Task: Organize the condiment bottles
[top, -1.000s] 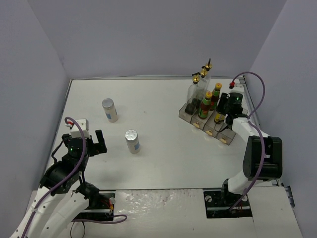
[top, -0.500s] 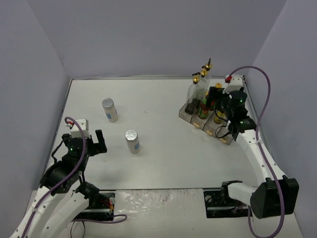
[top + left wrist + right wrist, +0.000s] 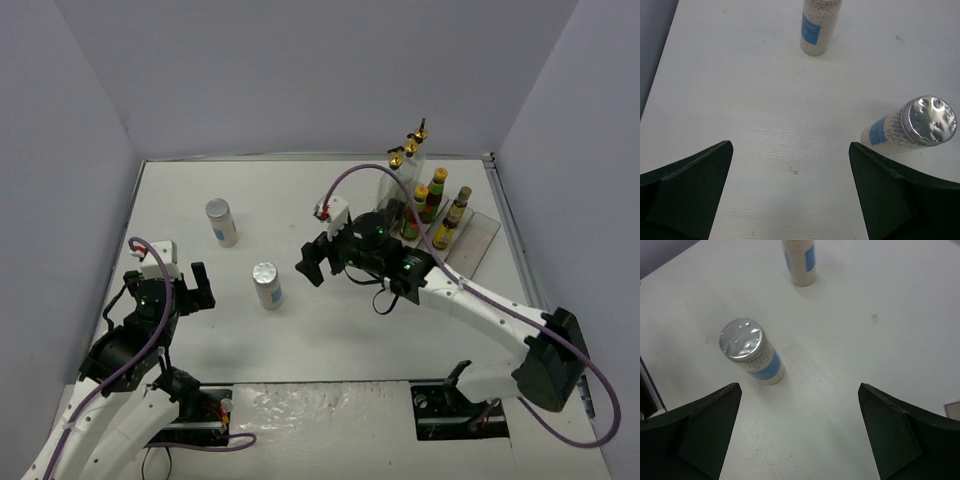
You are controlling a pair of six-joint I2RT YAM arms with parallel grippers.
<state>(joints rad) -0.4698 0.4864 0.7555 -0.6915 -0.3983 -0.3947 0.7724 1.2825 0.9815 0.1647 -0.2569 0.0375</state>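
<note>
Left fingers spread | right fingers spread | shaker: silver lid, blue label, upright

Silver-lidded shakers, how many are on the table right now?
2. The far shaker stands toward the back left of the table; the near shaker stands closer to the camera. The right arm could hide another by the rack.

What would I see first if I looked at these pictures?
The white right arm reaches over the middle of the white table, its open black gripper facing a white shaker with a shiny silver lid. Another such shaker stands farther back on the left, and tall clear glass bottles with gold pourers crowd the back right corner.
</note>
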